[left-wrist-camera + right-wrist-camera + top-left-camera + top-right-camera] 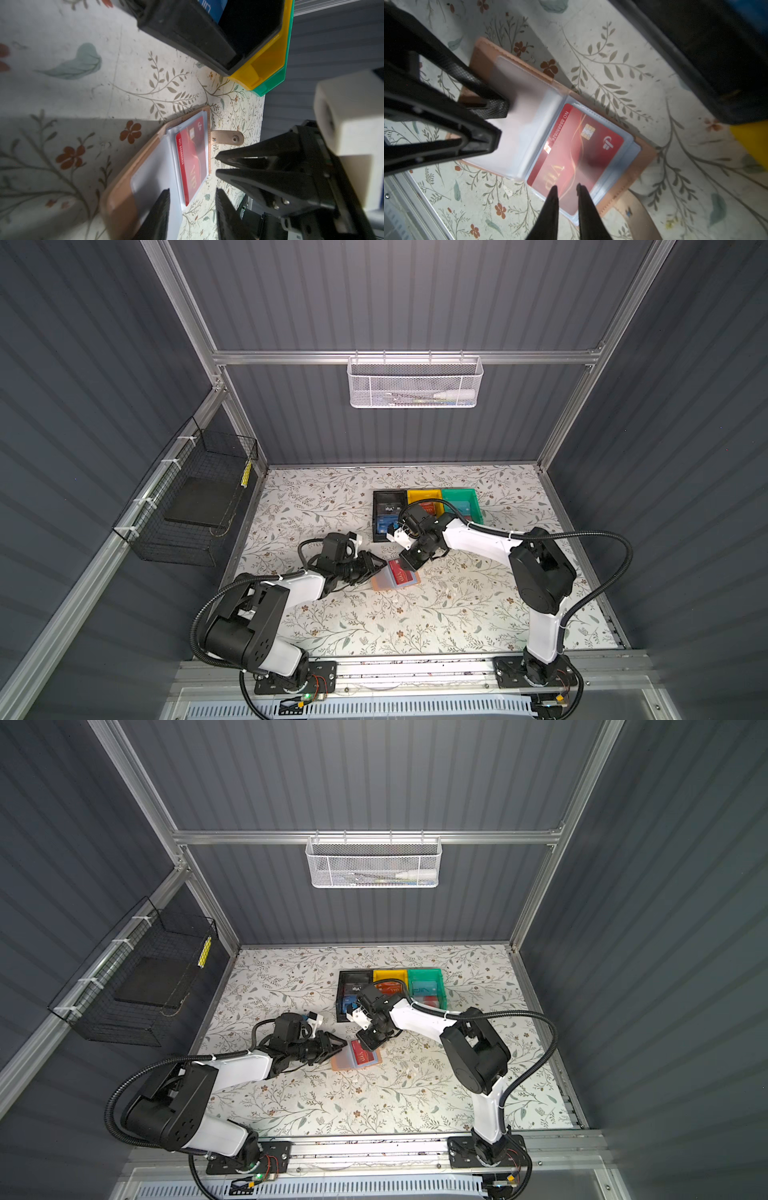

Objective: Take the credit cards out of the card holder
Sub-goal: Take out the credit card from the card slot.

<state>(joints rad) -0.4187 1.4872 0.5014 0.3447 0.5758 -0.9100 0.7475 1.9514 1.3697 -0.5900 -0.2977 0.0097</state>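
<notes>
Two black grippers working over the open peach-pink folding card holder w/ clear plastic sleeves, lying mid-frame in both top views.
L gripper is standing open, holding nothing, one finger pressing on the empty clear sleeve. R gripper, jaws nearly together w/ a slim gap, is pointing at the red "VIP" plastic card sitting in its sleeve; can't tell if it's gripping.
</notes>
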